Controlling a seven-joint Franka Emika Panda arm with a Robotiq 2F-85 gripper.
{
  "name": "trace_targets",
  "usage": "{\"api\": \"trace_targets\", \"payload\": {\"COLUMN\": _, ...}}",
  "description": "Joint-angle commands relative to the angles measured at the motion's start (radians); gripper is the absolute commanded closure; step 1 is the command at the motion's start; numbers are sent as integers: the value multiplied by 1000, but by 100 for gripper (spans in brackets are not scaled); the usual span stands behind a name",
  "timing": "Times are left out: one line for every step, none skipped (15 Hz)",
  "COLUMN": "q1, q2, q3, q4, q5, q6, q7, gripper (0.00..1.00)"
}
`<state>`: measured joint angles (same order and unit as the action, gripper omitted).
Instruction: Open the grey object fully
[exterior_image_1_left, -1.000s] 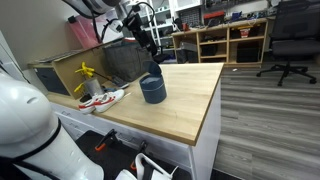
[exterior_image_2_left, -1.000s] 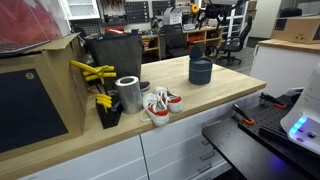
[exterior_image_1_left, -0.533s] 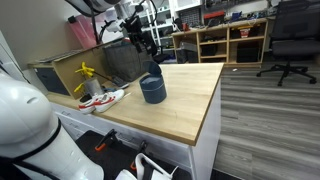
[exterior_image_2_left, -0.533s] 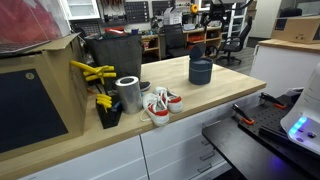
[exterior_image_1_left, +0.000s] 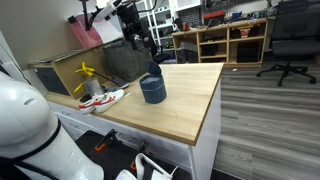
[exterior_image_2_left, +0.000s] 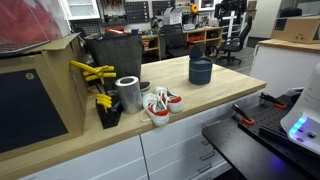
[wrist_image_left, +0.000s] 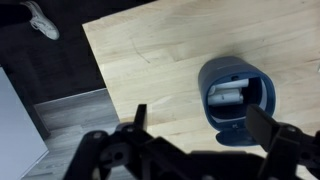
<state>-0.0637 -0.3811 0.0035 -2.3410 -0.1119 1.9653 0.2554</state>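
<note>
The grey object (exterior_image_1_left: 152, 91) is a short round blue-grey container on the wooden table (exterior_image_1_left: 190, 110). It shows in both exterior views (exterior_image_2_left: 200, 72). Its lid (exterior_image_1_left: 154, 70) is flipped up at the container's edge. In the wrist view the container (wrist_image_left: 238, 95) is open, with white things lying inside. My gripper (exterior_image_1_left: 146, 40) hangs above and behind the container, clear of it. In the wrist view its fingers (wrist_image_left: 203, 130) are spread wide with nothing between them.
A large dark bin (exterior_image_1_left: 125, 60) stands behind the container, with a pink box (exterior_image_1_left: 85, 32) beyond it. Yellow tools (exterior_image_2_left: 92, 72), a metal can (exterior_image_2_left: 128, 93) and sneakers (exterior_image_2_left: 160, 105) sit along one table end. The table's edge drops to wood flooring (exterior_image_1_left: 270, 120).
My gripper has risen up and away from the container. The container and its raised lid have not moved.
</note>
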Motion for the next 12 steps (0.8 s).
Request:
{"api": "trace_targets", "payload": {"q1": -2, "q2": -22, "q3": 3, "q4": 66, "q5": 2, "q6": -152, "q7": -31, "gripper": 0}}
{"api": "trace_targets", "payload": {"q1": -1, "q2": -24, "q3": 4, "q4": 81, "q5": 0, "q6": -185, "q7": -34, "gripper": 0}}
{"api": "trace_targets", "payload": {"q1": 0, "q2": -27, "q3": 7, "q4": 95, "q5": -1, "q6": -211, "q7": -31, "gripper": 0}}
{"api": "trace_targets", "payload": {"q1": 1, "q2": -28, "q3": 9, "q4": 109, "q5": -3, "q6": -236, "q7": -29, "gripper": 0}}
{"api": "trace_targets", "payload": {"q1": 2, "q2": -29, "q3": 12, "q4": 122, "q5": -6, "q6": -256, "q7": -26, "gripper": 0}}
{"api": "trace_targets", "payload": {"q1": 2, "q2": -29, "q3": 14, "q4": 132, "q5": -7, "q6": -271, "q7": -23, "gripper": 0}}
{"api": "trace_targets", "payload": {"q1": 4, "q2": -28, "q3": 17, "q4": 144, "q5": -9, "q6": -286, "q7": -22, "gripper": 0}}
{"api": "trace_targets", "payload": {"q1": 4, "q2": -27, "q3": 20, "q4": 153, "q5": -10, "q6": -296, "q7": -19, "gripper": 0}}
{"api": "trace_targets", "payload": {"q1": 5, "q2": -24, "q3": 23, "q4": 167, "q5": -11, "q6": -313, "q7": -16, "gripper": 0}}
{"api": "trace_targets", "payload": {"q1": 6, "q2": -25, "q3": 25, "q4": 180, "q5": -9, "q6": -329, "q7": -16, "gripper": 0}}
{"api": "trace_targets", "payload": {"q1": 7, "q2": -27, "q3": 25, "q4": 192, "q5": -5, "q6": -341, "q7": -16, "gripper": 0}}
{"api": "trace_targets", "payload": {"q1": 8, "q2": -29, "q3": 25, "q4": 203, "q5": -3, "q6": -350, "q7": -15, "gripper": 0}}
